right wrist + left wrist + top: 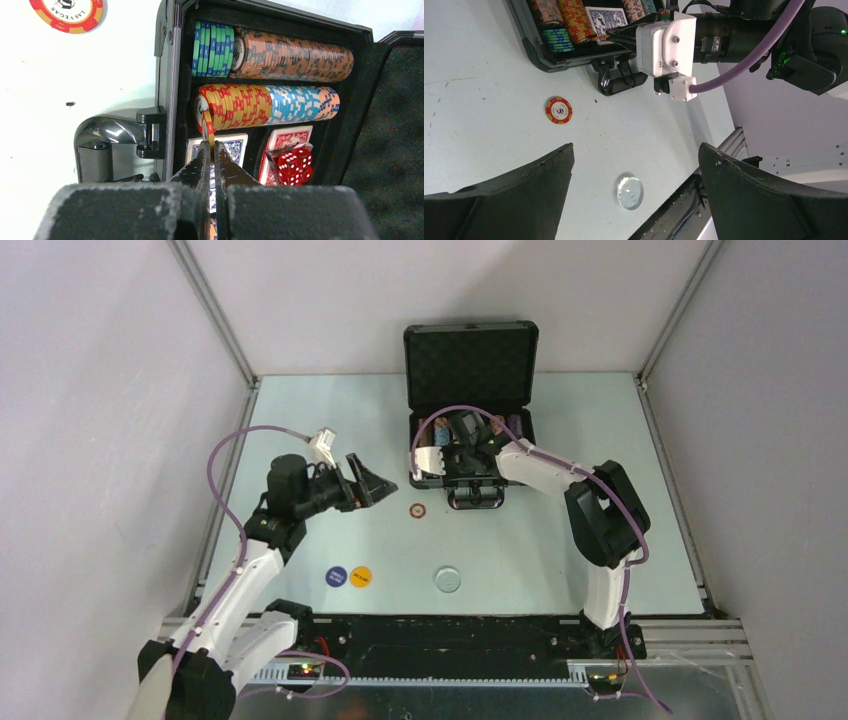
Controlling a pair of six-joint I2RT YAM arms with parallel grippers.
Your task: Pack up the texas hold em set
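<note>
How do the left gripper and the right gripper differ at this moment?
The left gripper is wide open and empty; the right gripper is shut on the edge of a red-and-yellow chip. The left gripper hangs over the table near the loose chip, while the right gripper reaches into the open case. Both are black.
</note>
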